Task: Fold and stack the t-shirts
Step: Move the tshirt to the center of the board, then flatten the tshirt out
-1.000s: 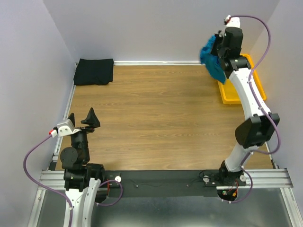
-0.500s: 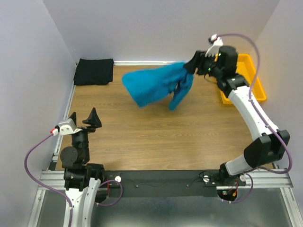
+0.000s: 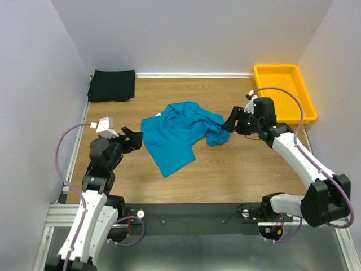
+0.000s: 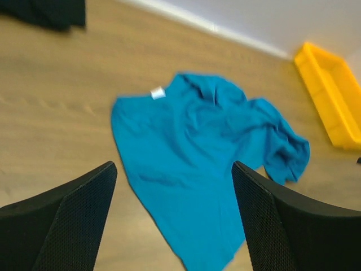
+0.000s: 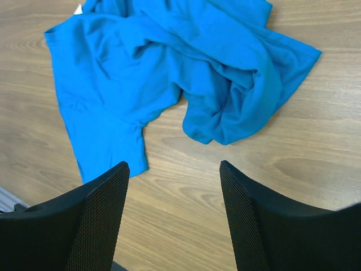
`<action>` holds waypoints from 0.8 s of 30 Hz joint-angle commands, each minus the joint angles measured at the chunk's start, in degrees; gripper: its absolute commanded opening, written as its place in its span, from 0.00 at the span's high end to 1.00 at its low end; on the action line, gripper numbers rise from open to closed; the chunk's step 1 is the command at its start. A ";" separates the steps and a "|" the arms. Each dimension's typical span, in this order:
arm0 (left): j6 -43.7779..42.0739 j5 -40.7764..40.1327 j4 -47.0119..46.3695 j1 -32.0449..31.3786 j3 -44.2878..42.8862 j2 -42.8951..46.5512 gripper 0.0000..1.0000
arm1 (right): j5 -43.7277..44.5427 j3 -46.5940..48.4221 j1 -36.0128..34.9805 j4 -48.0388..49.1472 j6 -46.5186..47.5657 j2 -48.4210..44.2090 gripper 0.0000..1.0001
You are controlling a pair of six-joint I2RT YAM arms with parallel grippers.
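A teal-blue t-shirt (image 3: 179,132) lies crumpled and partly spread in the middle of the wooden table, its right side bunched up (image 5: 237,107); its white neck label (image 4: 157,93) shows. A black t-shirt (image 3: 112,85) lies folded in the far left corner. My right gripper (image 3: 228,125) hovers just right of the bunched edge, open, nothing between its fingers (image 5: 256,223). My left gripper (image 3: 133,139) is open at the shirt's left edge, its fingers (image 4: 73,212) spread above the cloth (image 4: 197,164).
A yellow plastic tray (image 3: 283,93) stands at the far right, next to the wall. White walls close in the table on the left, back and right. The arm bases sit on a metal rail (image 3: 192,214) at the near edge.
The right gripper swung the teal shirt from above the tray to the table middle and let it go; it now lies on the wood. The left arm moved forward toward the shirt's left edge.
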State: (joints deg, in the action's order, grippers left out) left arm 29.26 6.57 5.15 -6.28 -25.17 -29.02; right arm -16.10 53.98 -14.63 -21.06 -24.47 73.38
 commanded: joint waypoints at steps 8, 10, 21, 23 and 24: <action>12.31 -2.42 12.43 -15.92 -6.12 -24.40 0.16 | 0.72 -5.72 -0.66 -3.81 1.09 -6.41 0.27; 14.06 -5.84 14.88 -19.27 -8.83 -30.99 0.21 | 0.37 -5.90 -0.66 -4.16 1.70 -6.76 0.27; 22.33 -20.45 19.02 -29.75 -15.17 -47.26 0.28 | -1.74 -8.89 -0.84 -4.96 3.11 -9.05 0.27; 22.42 -21.86 20.16 -30.01 -16.40 -49.73 0.31 | -2.01 -8.80 -0.92 -4.96 3.46 -8.96 0.27; 22.60 -22.21 20.51 -30.54 -16.67 -50.34 0.32 | -1.92 -8.97 -0.92 -4.96 3.46 -8.96 0.27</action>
State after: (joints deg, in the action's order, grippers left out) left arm 49.45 -9.45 22.72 -35.75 -39.70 -76.77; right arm -16.45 45.67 -15.07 -24.64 -22.33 64.86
